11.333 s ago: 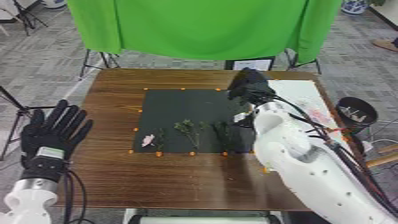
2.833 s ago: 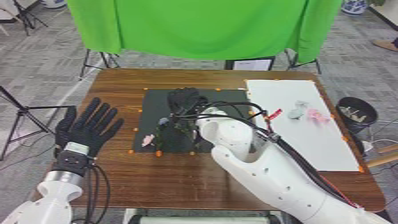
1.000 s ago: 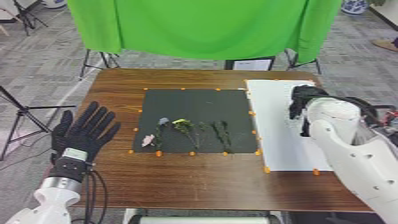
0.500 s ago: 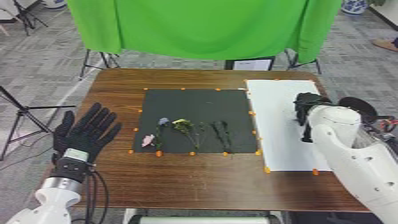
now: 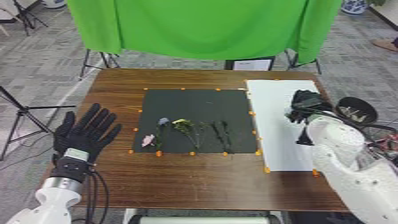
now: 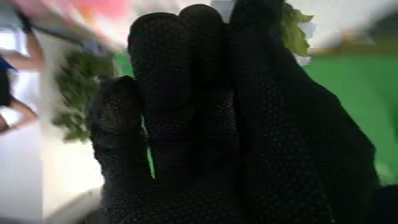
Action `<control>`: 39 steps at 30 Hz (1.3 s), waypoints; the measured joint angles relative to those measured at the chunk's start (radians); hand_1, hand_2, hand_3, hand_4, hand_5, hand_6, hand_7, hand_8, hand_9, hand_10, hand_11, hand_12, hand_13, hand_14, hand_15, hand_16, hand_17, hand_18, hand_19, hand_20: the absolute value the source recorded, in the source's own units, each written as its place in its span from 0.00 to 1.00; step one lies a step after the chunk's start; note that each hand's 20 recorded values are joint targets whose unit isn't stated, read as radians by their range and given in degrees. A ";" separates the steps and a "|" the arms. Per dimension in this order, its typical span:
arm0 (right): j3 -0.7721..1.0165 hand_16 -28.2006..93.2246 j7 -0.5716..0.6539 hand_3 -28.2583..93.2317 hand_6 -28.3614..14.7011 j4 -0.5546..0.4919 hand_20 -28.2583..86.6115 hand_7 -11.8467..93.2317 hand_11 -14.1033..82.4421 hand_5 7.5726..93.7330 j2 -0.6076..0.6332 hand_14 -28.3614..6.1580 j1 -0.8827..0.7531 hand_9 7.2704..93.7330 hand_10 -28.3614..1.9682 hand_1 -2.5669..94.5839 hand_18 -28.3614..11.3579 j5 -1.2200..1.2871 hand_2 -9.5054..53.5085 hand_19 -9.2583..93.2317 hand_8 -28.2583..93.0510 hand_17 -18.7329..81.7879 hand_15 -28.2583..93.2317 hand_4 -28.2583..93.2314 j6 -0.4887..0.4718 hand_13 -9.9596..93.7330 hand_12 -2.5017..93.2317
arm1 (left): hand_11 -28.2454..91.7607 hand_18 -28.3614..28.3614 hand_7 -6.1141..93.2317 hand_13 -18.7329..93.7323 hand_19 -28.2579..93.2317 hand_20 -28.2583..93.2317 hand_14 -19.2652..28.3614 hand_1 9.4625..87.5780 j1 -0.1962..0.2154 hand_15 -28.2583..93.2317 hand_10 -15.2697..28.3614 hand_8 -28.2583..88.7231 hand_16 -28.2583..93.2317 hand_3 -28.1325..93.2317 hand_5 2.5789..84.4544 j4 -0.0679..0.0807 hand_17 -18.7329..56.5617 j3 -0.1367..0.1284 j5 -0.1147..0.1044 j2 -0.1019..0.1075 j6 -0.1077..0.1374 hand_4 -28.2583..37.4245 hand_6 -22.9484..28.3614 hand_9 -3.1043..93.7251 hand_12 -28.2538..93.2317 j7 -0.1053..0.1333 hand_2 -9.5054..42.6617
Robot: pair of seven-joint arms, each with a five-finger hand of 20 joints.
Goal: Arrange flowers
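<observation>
Right hand (image 5: 308, 104), its grip unclear, covers some white sheet (image 5: 282, 145); black mat (image 5: 195, 106) beside left hand's (image 5: 80, 136) spread fingers; right wrist view: yellow-green foliage (image 6: 296, 31)

- Part of the white sheet (image 5: 280, 125), along the table's (image 5: 178, 180) right edge, is hidden under the right hand (image 5: 307, 103) and arm.
- The dark stems (image 5: 226, 137) on the black mat are too small to tell apart.
- Yellow-green leaves (image 6: 297, 30) are partly hidden behind the glove.
- A pink patch (image 6: 105, 10) is blurred.
</observation>
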 measured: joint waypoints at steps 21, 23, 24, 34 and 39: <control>-0.399 0.56 -0.147 0.76 0.69 0.068 0.62 0.37 0.21 0.81 -0.298 0.62 0.300 0.92 0.69 0.64 0.15 -0.104 0.00 0.88 0.28 0.55 0.58 0.00 0.045 0.83 0.43 | 0.41 0.76 0.23 0.39 0.51 0.29 0.74 0.23 -0.005 0.51 0.73 0.17 0.18 0.81 0.46 0.006 0.16 -0.006 0.002 0.005 -0.001 0.00 0.64 0.37 0.33 -0.018 0.43; -0.456 0.56 -0.140 0.76 0.69 0.091 0.62 0.37 0.21 0.81 -0.310 0.62 0.322 0.92 0.68 0.64 0.15 -0.169 0.00 0.89 0.28 0.55 0.58 0.00 0.045 0.83 0.43 | 0.41 0.76 0.23 0.38 0.51 0.29 0.74 0.22 -0.010 0.51 0.73 0.17 0.18 0.81 0.46 0.006 0.16 -0.001 0.002 0.007 0.000 0.00 0.64 0.37 0.33 -0.019 0.43; -0.485 0.56 -0.135 0.76 0.69 0.106 0.62 0.37 0.21 0.81 -0.314 0.62 0.334 0.92 0.68 0.64 0.14 -0.199 0.00 0.89 0.28 0.55 0.58 0.00 0.046 0.83 0.43 | 0.41 0.76 0.23 0.38 0.51 0.29 0.74 0.23 -0.012 0.51 0.73 0.17 0.18 0.81 0.46 0.006 0.16 0.002 0.002 0.008 0.001 0.00 0.64 0.37 0.33 -0.019 0.43; -0.546 0.59 -0.101 0.76 0.67 0.180 0.62 0.36 0.21 0.76 -0.354 0.65 0.356 0.87 0.65 0.65 0.14 -0.193 0.00 0.89 0.25 0.54 0.57 0.00 0.021 0.82 0.40 | 0.41 0.76 0.23 0.38 0.51 0.29 0.75 0.23 -0.027 0.51 0.74 0.17 0.18 0.80 0.47 0.006 0.16 0.012 0.005 0.015 0.003 0.00 0.64 0.37 0.33 -0.024 0.43; -0.541 0.61 -0.096 0.76 0.65 0.175 0.61 0.34 0.23 0.72 -0.356 0.67 0.356 0.79 0.62 0.66 0.14 -0.179 0.00 0.88 0.24 0.53 0.54 0.00 0.014 0.80 0.33 | 0.41 0.76 0.23 0.37 0.51 0.29 0.74 0.24 -0.025 0.51 0.73 0.17 0.18 0.82 0.46 0.004 0.16 0.005 0.005 0.015 0.005 0.00 0.65 0.36 0.33 -0.025 0.44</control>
